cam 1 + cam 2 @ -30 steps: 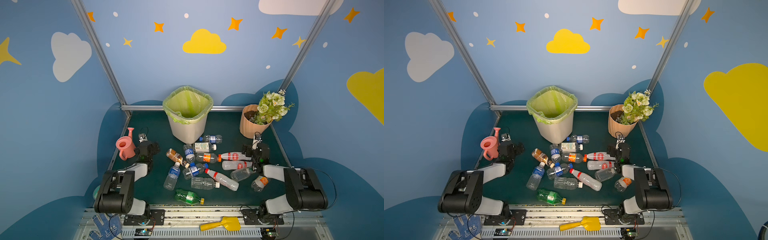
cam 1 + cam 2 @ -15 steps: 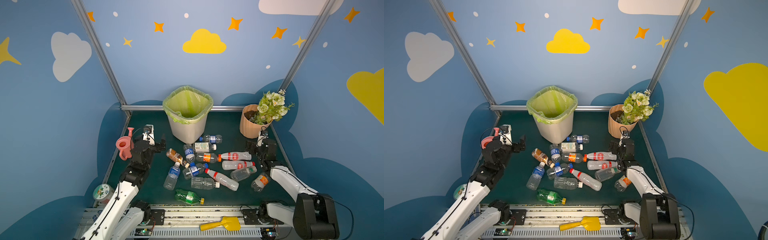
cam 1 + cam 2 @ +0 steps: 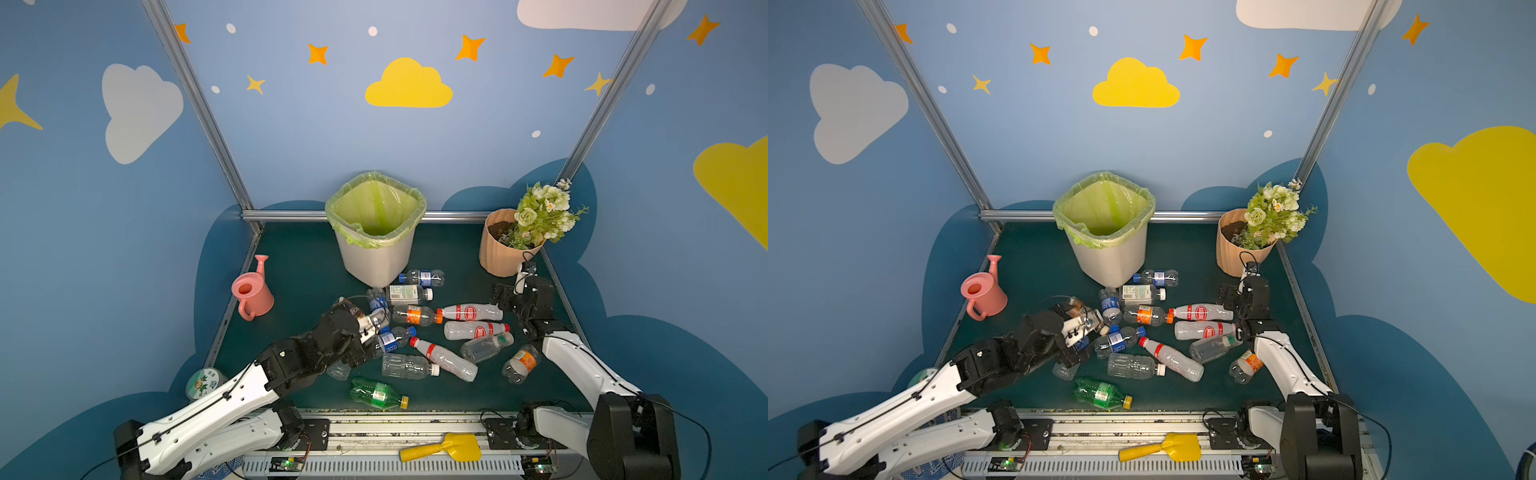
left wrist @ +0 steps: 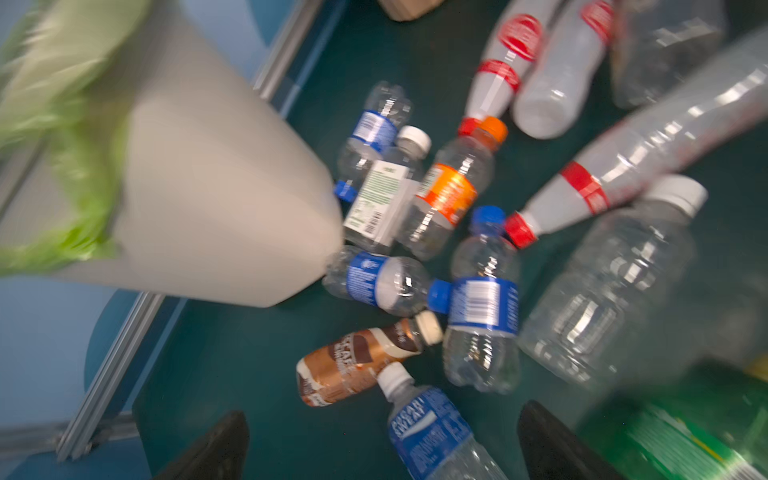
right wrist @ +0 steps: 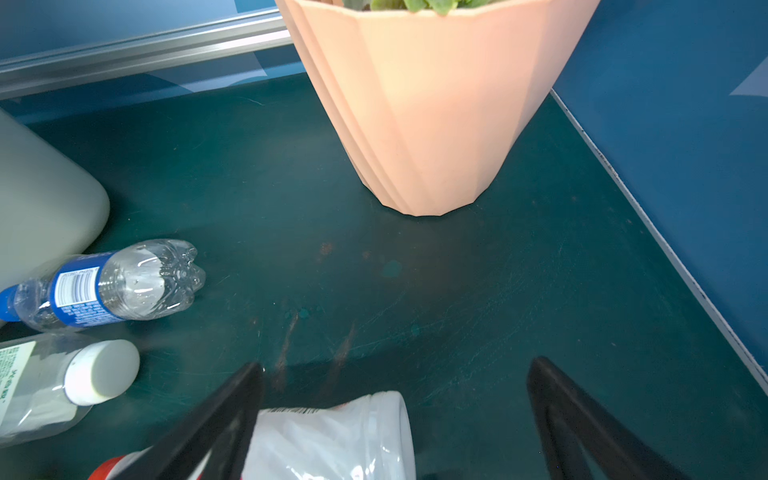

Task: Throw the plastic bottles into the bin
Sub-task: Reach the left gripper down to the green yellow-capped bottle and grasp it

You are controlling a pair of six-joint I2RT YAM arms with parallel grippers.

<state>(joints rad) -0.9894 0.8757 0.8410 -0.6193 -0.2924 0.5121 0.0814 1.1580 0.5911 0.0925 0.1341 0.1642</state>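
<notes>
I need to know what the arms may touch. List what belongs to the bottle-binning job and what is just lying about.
Belongs to the job:
- plastic bottles, lying in a loose heap
- bin, bag-lined, standing just behind the heap

Just lying about:
- pink watering can
- peach flowerpot
- yellow scoop
- round green-and-white object, too small to identify

Painted sky all round.
One yellow cloud (image 3: 408, 85) and orange stars (image 3: 470, 47) on the blue back wall (image 3: 332, 137); dark green floor (image 3: 299, 266), aluminium corner posts (image 3: 199, 112).
</notes>
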